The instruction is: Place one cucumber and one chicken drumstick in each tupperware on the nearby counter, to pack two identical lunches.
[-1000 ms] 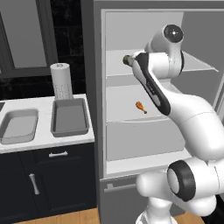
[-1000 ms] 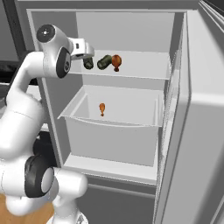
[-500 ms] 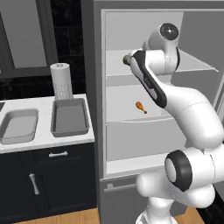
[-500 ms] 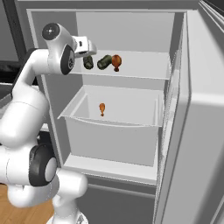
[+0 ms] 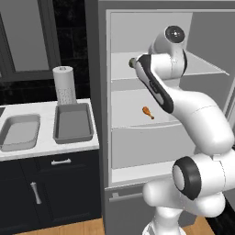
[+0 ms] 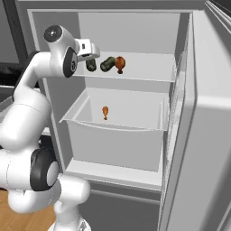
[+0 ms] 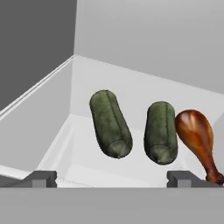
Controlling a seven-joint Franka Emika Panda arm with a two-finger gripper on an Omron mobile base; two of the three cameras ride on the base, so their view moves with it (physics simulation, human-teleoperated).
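Two dark green cucumbers [image 7: 110,124] [image 7: 160,132] lie side by side on the upper fridge shelf. A brown chicken drumstick [image 7: 197,138] rests to their right. My gripper [image 7: 111,179] is open just in front of them, its fingertips [image 7: 41,178] still short of both cucumbers. In the right base view the gripper [image 6: 91,56] hovers by the left cucumber [image 6: 91,65], next to the other cucumber [image 6: 107,64] and the drumstick [image 6: 119,63]. A second drumstick [image 6: 105,112] lies in the fridge drawer. Two tupperware, a lighter small one [image 5: 19,132] and a darker tray-like one [image 5: 72,122], sit on the counter [image 5: 46,147].
A paper towel roll [image 5: 64,85] stands behind the darker tupperware. The open fridge door [image 6: 203,135] stands to the right of the shelves. The clear drawer front [image 6: 113,135] juts out below the upper shelf. Dark cabinets with silver handles [image 5: 60,161] sit under the counter.
The arm has shifted a little, bringing the open hand slightly closer to the cucumbers on the upper shelf. Nothing else has moved.
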